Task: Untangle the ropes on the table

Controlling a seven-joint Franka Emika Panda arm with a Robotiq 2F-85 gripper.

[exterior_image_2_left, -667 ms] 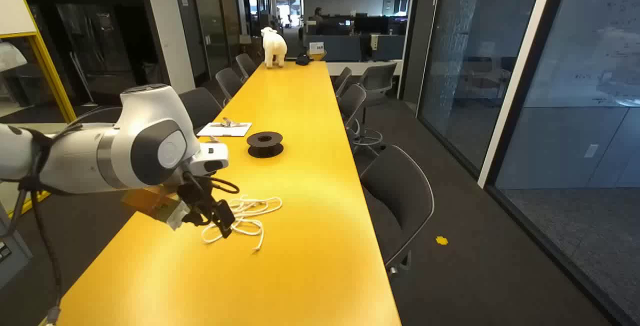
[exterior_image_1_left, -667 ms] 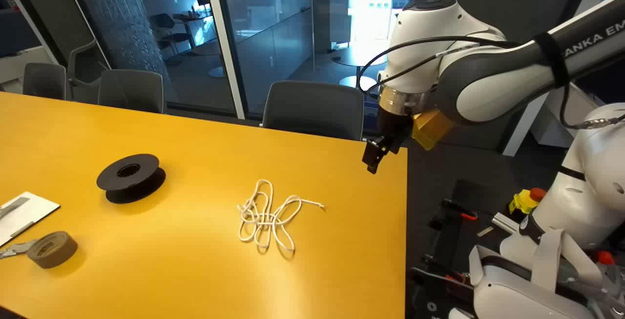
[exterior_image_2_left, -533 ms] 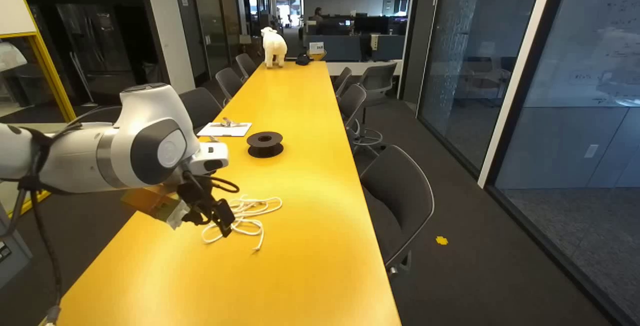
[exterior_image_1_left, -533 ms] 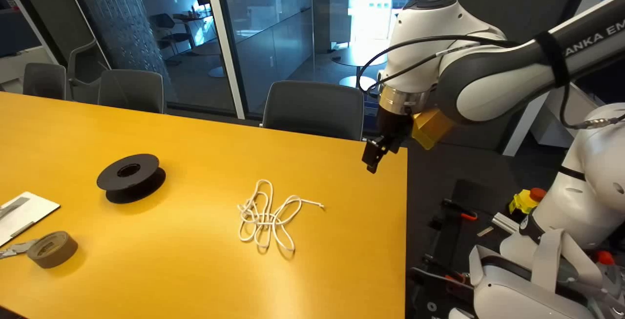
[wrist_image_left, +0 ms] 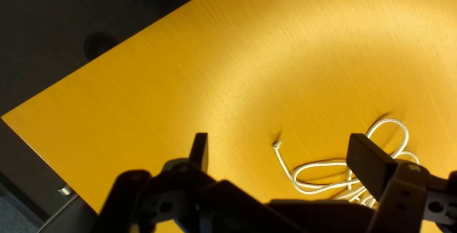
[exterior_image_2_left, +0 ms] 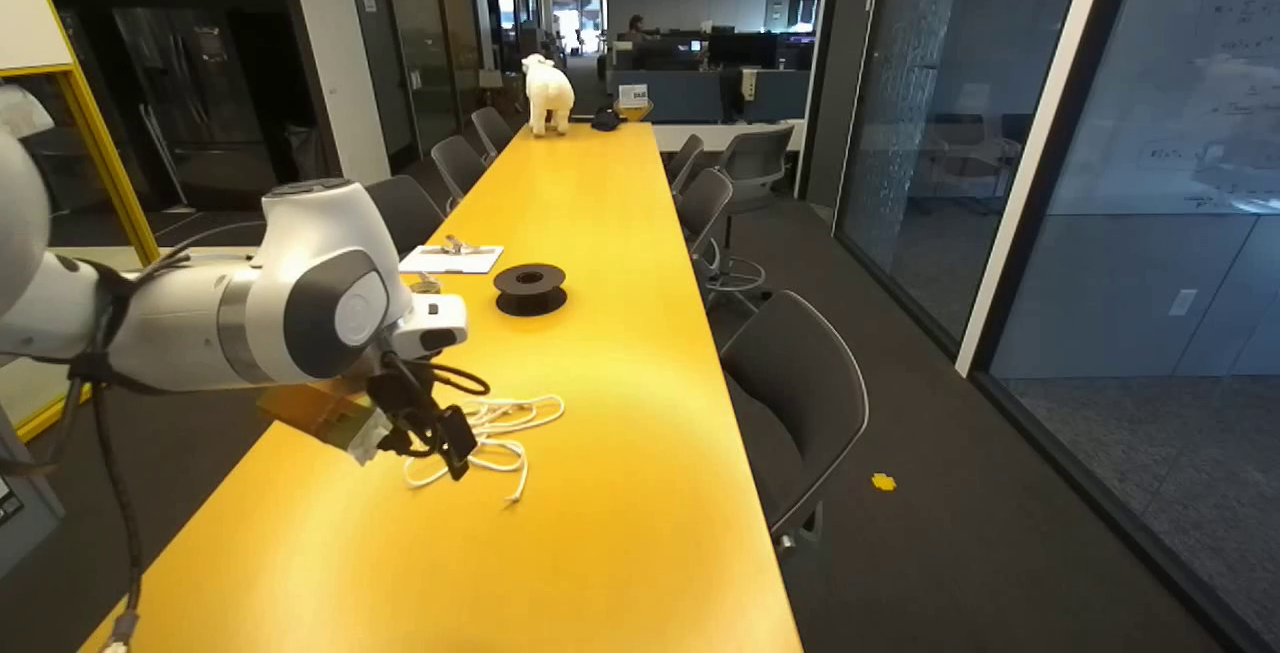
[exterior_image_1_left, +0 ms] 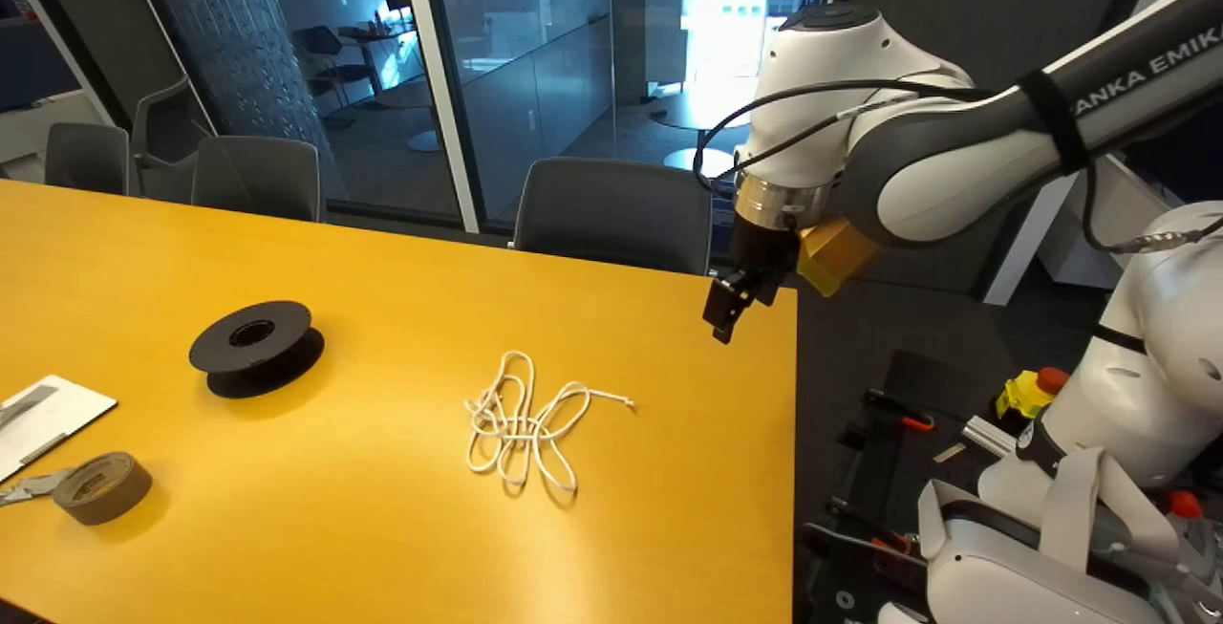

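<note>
The ropes (exterior_image_1_left: 521,435) are white cord in a looped tangle on the mustard-yellow table (exterior_image_1_left: 382,538). One loose, knotted end points toward the table's near corner side. In an exterior view the ropes (exterior_image_2_left: 490,430) are partly hidden behind my gripper (exterior_image_2_left: 460,443). In an exterior view my gripper (exterior_image_1_left: 723,318) hangs above the table near its end edge, apart from the ropes. In the wrist view my gripper (wrist_image_left: 278,136) is open and empty, its fingers wide apart. The knotted end of the ropes (wrist_image_left: 343,184) shows between the fingers, below them; the right finger covers part of the tangle.
A black spool (exterior_image_1_left: 220,347), a grey tape roll (exterior_image_1_left: 102,495) and a white clipboard (exterior_image_1_left: 67,414) lie farther along the table. A grey chair (exterior_image_1_left: 616,213) stands against the long edge. A white toy animal (exterior_image_2_left: 548,93) stands at the far end.
The arm and gripper have shifted slightly toward the ropes' side and a little lower. The ropes have not moved.
</note>
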